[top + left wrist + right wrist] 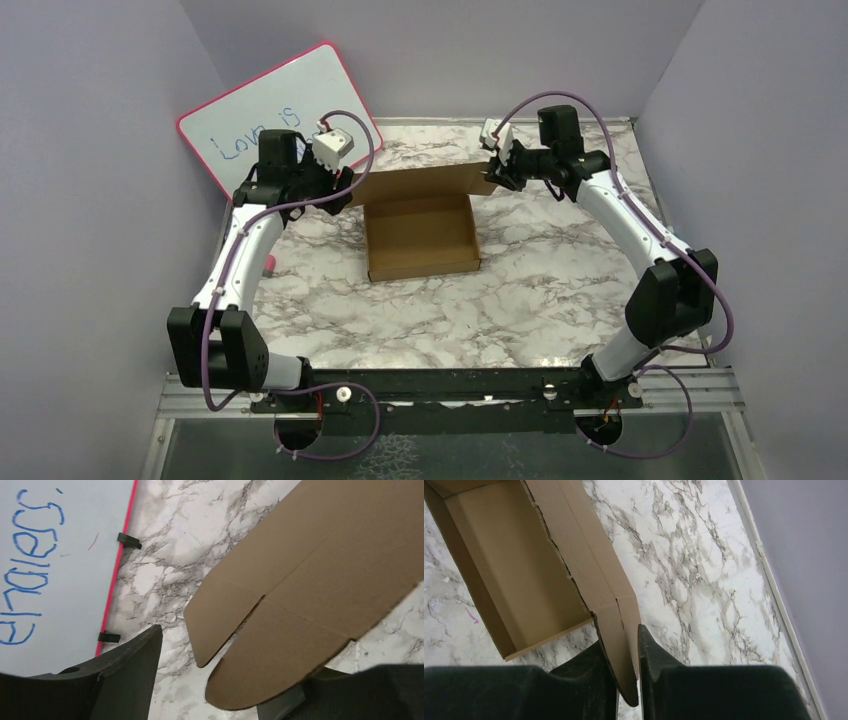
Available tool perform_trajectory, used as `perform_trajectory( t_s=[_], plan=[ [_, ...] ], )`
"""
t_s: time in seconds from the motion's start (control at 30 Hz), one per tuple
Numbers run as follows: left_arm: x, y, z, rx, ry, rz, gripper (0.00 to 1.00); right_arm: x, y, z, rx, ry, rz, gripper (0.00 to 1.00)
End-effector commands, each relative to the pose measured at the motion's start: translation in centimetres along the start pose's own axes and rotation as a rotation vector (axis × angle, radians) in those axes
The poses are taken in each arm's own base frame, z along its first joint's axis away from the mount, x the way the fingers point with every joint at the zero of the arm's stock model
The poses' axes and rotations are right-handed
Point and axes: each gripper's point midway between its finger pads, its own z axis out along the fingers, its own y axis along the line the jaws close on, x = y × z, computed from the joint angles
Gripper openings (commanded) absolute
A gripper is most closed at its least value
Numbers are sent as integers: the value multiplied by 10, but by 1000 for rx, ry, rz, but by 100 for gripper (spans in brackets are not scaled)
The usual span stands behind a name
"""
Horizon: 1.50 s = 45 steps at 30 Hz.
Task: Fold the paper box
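Note:
The paper box (420,240) is a shallow brown cardboard tray in the middle of the table, with its lid panel (425,182) standing up along the far side. My left gripper (347,186) is at the lid's left end. In the left wrist view it (227,665) is open, with the rounded lid tab (280,655) lying against the right finger (350,695) and well apart from the left one. My right gripper (496,176) is at the lid's right end. There its fingers (620,636) are closing around the lid's end flap (621,630).
A pink-framed whiteboard (275,120) with blue writing leans against the back left wall, close behind the left gripper; it also shows on the left in the left wrist view (55,565). A small pink item (272,262) lies beside the left arm. The table's back rail (769,580) runs near the right gripper.

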Motion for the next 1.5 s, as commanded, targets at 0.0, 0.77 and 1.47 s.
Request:
perform_trajectory(
  t_s=[0.0, 0.77, 1.47],
  plan=[
    [-5, -13, 6, 97, 4, 9, 59, -5, 3, 1, -39, -22, 2, 20],
    [-13, -36, 23, -113, 64, -176, 4, -11, 4, 7, 194, 57, 333, 1],
    [-20, -66, 42, -161, -15, -558, 4, -39, 27, 34, 439, 108, 1020, 1]
  ],
)
